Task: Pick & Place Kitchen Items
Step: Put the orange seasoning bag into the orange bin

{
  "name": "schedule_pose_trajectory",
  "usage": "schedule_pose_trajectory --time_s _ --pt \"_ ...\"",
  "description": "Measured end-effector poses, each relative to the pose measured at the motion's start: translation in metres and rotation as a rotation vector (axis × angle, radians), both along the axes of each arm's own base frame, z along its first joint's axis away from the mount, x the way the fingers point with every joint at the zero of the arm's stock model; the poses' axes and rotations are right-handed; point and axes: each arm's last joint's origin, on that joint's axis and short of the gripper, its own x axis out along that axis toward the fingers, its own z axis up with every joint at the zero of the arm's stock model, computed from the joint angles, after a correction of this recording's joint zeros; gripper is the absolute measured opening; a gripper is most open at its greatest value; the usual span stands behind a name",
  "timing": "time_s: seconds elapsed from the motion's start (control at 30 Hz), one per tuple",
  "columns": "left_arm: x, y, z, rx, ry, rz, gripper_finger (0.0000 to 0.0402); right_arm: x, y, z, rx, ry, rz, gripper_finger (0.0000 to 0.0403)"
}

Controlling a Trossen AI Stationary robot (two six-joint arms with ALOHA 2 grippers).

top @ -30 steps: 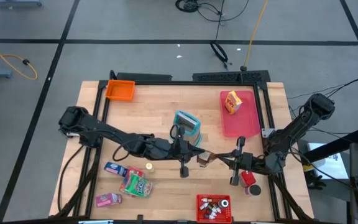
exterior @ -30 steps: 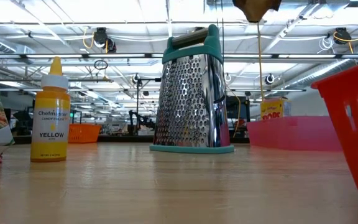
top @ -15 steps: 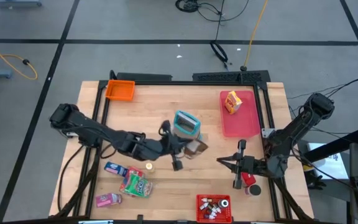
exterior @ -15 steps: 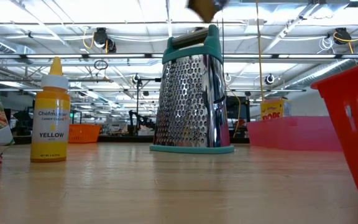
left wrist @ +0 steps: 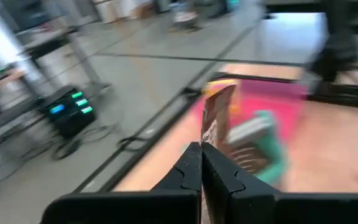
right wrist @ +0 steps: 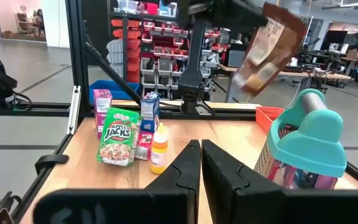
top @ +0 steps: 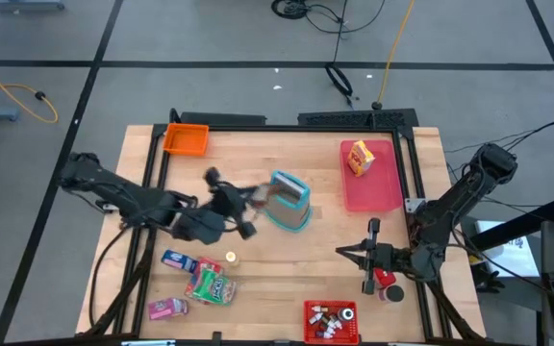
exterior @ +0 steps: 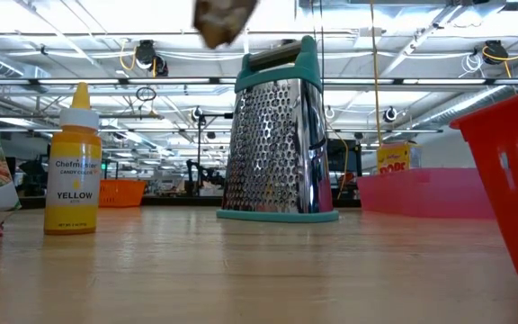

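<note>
My left gripper is shut on a brown snack packet, high over the table just left of the teal-handled grater. The low view shows only the packet, at the top. My right gripper hovers shut near the table's right edge, holding nothing, beside a red dark-lidded canister. A blue packet, a green cereal packet, a pink packet and a yellow bottle rest on the wood at the near left. My left gripper pinches one end of the brown packet between its two fingers. The fingers come roughly level from the table's left. The rest of the packet juts out beyond the fingertips, tilted, lifted clear of the table and the grater.
An orange bin sits at the far left corner. A pink tray with a yellow box lies at the far right. A red bin of small bottles stands at the near edge. Black frame rails border the table.
My left gripper has carried the brown packet from beside my right gripper toward the table's left and far side, rising and swinging round while staying nearly level. The packet is now beside the grater's top.
</note>
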Motion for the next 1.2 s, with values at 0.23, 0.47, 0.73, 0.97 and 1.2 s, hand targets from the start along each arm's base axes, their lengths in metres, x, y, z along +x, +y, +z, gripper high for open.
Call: schedule_pose_trajectory --time_s 0.23,0.47,0.73,0.97,1.2 --pt "-0.043 0.022 -0.005 -0.013 -0.006 0.267 0.0 0.0 0.0 -0.001 -0.016 0.009 0.0 0.0008" --pt "-0.06 0.04 -0.014 -0.021 -0.004 0.419 0.0 0.0 0.0 -0.002 -0.051 0.019 0.0 0.0006" --pt "-0.065 0.064 -0.017 -0.012 0.035 0.545 0.0 0.003 -0.004 -0.006 -0.095 0.054 -0.019 0.0002" --pt "-0.076 0.089 -0.04 -0.03 0.074 0.654 0.0 0.008 -0.011 -0.01 -0.117 0.086 -0.056 0.0001" --pt "-0.104 0.116 -0.07 -0.121 0.046 0.74 0.0 0.009 -0.012 -0.011 -0.14 0.095 -0.061 0.0001"
